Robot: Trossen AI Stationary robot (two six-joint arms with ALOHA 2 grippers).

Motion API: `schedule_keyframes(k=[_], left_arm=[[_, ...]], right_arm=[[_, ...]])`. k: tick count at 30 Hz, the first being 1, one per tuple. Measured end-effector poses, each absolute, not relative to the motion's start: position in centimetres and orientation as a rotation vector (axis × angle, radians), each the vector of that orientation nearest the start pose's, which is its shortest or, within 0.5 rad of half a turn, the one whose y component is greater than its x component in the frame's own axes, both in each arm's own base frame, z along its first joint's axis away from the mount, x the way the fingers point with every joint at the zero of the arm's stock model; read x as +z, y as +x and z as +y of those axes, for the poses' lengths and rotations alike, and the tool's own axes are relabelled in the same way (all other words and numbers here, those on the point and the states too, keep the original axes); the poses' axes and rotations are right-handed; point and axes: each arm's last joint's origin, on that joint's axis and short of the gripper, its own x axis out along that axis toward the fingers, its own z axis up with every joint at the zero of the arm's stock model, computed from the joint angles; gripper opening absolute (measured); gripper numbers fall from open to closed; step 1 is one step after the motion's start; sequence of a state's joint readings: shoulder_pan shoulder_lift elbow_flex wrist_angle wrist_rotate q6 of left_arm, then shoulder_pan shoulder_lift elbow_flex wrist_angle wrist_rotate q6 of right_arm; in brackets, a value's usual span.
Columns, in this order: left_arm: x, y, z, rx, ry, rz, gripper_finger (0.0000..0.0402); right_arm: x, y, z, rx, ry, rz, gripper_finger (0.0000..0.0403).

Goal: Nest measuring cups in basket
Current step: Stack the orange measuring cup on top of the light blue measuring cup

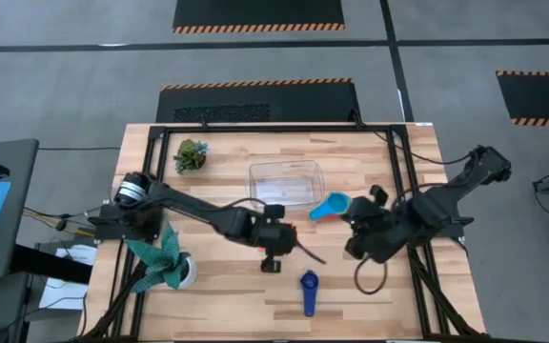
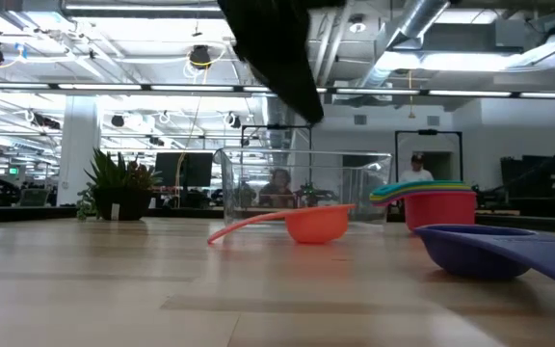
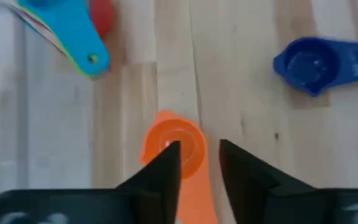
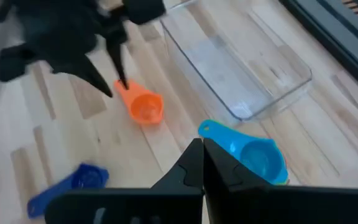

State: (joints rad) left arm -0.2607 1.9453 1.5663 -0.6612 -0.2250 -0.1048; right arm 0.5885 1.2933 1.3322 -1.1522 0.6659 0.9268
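Observation:
An orange measuring cup [image 3: 178,144] lies on the table in front of the basket [image 1: 284,181], a clear bin; its bowl [image 2: 316,224] rests on the wood and its handle [image 2: 249,224] slants down to the table. My left gripper [image 3: 197,158] hangs open just above it, one finger on each side of the handle, clear of the cup in the low view. A stack of cups, light blue on top [image 4: 253,155] and red at the bottom [image 2: 441,207], stands right of the basket. A dark blue cup [image 1: 309,291] lies nearer the front. My right gripper [image 4: 202,155] is shut and raised over the stack.
A small green plant [image 1: 191,155] stands at the far left of the table. A teal leafy plant in a white pot [image 1: 165,262] stands at the near left. A dark cable loop [image 1: 370,276] lies below my right arm. People show in the room behind.

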Motion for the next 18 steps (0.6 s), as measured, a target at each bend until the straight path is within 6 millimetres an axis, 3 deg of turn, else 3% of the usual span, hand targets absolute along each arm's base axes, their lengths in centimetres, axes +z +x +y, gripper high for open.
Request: schedule_keyframes(k=[8, 12, 18], left_arm=[[18.5, 41.7, -8.7, 0.061, 0.06, 1.134, 0.0198], [18.3, 41.9, -9.3, 0.053, -0.014, 1.138, 0.0223], [17.9, 42.2, -10.3, 0.027, 0.021, 1.104, 0.0228]], right_arm=[[34.9, 17.6, 10.4, -0.499, 0.132, 0.834, 0.0015], [34.3, 17.0, 10.2, -0.543, 0.103, 0.881, 0.0018], [33.1, 16.9, 10.2, -0.557, 0.068, 0.913, 0.0018]])
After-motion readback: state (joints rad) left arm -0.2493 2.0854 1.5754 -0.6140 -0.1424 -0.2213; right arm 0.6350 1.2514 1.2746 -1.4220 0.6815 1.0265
